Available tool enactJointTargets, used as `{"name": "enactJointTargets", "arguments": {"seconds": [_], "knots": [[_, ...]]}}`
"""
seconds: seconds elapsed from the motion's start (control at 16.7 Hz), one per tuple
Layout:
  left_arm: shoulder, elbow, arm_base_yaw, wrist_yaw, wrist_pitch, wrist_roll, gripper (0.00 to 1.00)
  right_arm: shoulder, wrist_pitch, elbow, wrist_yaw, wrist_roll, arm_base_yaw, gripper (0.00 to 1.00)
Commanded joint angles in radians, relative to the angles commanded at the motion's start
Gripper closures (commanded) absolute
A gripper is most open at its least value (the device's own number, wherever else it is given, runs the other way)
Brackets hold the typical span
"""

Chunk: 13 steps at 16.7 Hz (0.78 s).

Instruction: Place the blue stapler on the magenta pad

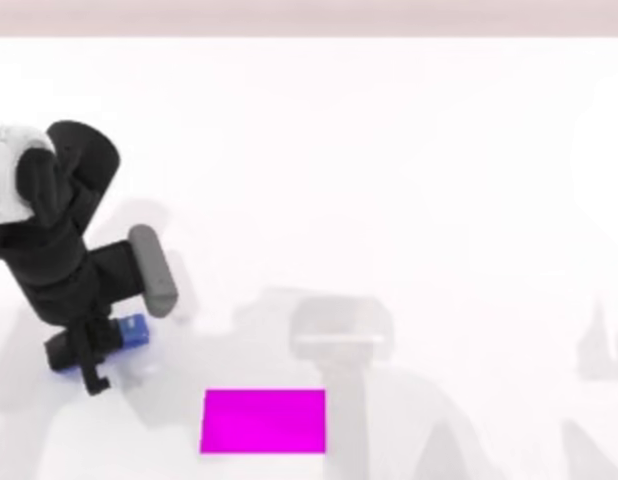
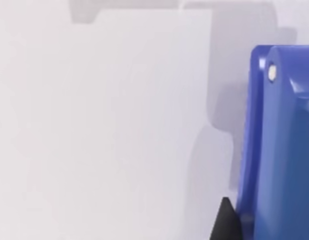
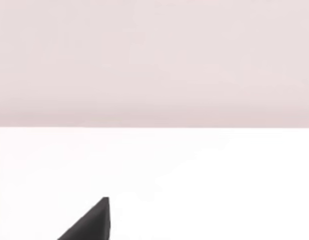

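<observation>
The blue stapler [image 1: 134, 330] lies on the white table at the left, mostly hidden under my left arm. My left gripper [image 1: 89, 362] reaches down over it and is shut on it. In the left wrist view the stapler [image 2: 282, 150] fills one side of the picture, and one dark fingertip [image 2: 225, 224] presses against its side. The magenta pad [image 1: 264, 421] lies flat near the table's front edge, to the right of the stapler, with nothing on it. My right arm is outside the top view; only a dark corner of my right gripper [image 3: 92, 225] shows in its own wrist view.
The white table [image 1: 389, 200] stretches to the right of the left arm, crossed by grey shadows. A pale wall strip [image 1: 309, 15] runs along the far edge. The right wrist view shows only table and wall.
</observation>
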<state>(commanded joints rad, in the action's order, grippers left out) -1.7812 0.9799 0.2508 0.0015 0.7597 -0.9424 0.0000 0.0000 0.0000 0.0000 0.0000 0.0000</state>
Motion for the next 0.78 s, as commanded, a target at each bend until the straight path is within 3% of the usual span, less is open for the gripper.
{"name": "enactJointTargets", "arguments": {"seconds": [0.42,0.78], "knots": [[0.117,0.19,-0.014,0.0,0.329,0.005,1.0,0.0,0.0,0.0,0.0,0.0,0.0,0.0],[0.139,0.214,-0.011,0.0,0.364,0.007,1.0,0.0,0.0,0.0,0.0,0.0,0.0,0.0]]}}
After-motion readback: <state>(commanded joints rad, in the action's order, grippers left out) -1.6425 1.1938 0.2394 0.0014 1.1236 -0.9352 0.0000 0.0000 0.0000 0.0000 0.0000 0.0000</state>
